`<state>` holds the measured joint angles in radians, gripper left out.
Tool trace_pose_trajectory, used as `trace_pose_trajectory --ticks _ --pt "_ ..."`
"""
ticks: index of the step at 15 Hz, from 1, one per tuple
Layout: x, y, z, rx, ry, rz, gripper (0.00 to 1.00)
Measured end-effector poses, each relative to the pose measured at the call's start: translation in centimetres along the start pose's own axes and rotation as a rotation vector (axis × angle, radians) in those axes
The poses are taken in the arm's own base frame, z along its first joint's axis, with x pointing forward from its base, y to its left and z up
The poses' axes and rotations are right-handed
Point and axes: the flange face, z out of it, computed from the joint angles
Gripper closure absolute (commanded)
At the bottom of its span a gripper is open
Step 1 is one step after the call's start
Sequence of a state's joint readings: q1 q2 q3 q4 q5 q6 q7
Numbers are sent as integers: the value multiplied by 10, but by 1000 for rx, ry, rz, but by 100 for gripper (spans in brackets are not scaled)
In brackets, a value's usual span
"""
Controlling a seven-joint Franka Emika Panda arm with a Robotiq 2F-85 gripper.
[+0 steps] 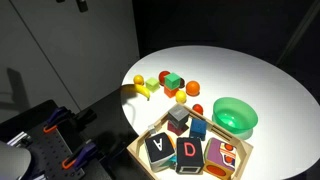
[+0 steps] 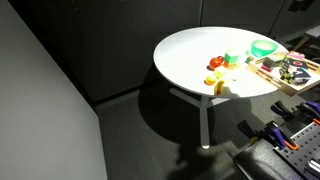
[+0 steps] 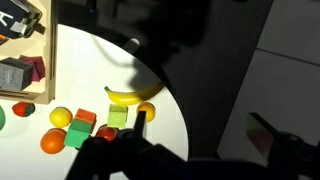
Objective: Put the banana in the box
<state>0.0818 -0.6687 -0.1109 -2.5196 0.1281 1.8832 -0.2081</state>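
Tabletop (image 1: 250,75) edge curves just beside banana (image 3: 128,96), box (image 1: 138,150) apart.

Banana (image 3: 126,96) was yellow. Box (image 1: 143,136) was pale wood, and the lettered blocks (image 1: 160,150) in it were black-faced. Bowl (image 1: 235,116) was green. Table (image 1: 240,75) was white. Floor (image 2: 130,140) was dark grey.

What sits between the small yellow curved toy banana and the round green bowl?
In an exterior view, a small round yellow toy and a small red toy lie between the banana and the green bowl.
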Motion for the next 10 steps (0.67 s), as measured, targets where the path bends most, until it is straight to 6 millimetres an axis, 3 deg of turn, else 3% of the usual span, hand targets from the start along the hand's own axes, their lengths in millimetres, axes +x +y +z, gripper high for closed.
trace_pose_trajectory --ticks 10 --pt "3 -1 1 -6 0 1 0"
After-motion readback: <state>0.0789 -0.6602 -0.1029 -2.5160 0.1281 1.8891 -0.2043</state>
